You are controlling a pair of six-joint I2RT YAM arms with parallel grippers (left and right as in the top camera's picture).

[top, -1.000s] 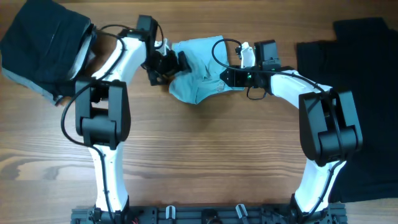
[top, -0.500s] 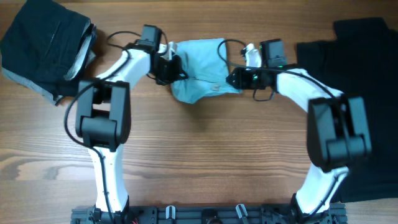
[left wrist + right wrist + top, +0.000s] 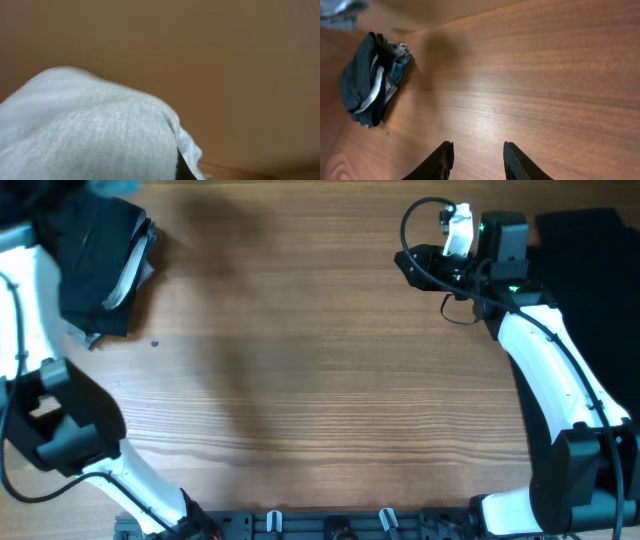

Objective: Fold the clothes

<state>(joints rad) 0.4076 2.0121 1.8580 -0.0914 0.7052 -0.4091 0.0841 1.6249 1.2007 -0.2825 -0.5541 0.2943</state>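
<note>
Overhead: a folded black and grey pile [image 3: 100, 265] lies at the table's [image 3: 300, 380] far-left corner, and a black T-shirt [image 3: 590, 250] lies at the right edge, with the right gripper [image 3: 410, 262] just beside it. Left wrist: the pale blue T-shirt [image 3: 85, 135] crowds the lens. The left gripper is hidden behind it and closed, seemingly pinching that cloth. Right wrist: jaws apart, empty, over bare wood.

A pale blue-green T-shirt [image 3: 90, 135], a black-and-grey folded pile [image 3: 100, 265], a black T-shirt [image 3: 600, 240], a brown wood-grain table [image 3: 300, 380].

Soft, even light falls on the table [image 3: 320, 410], with faint grey shadows. The pale cloth [image 3: 85, 135] up close looks very blurry.
</note>
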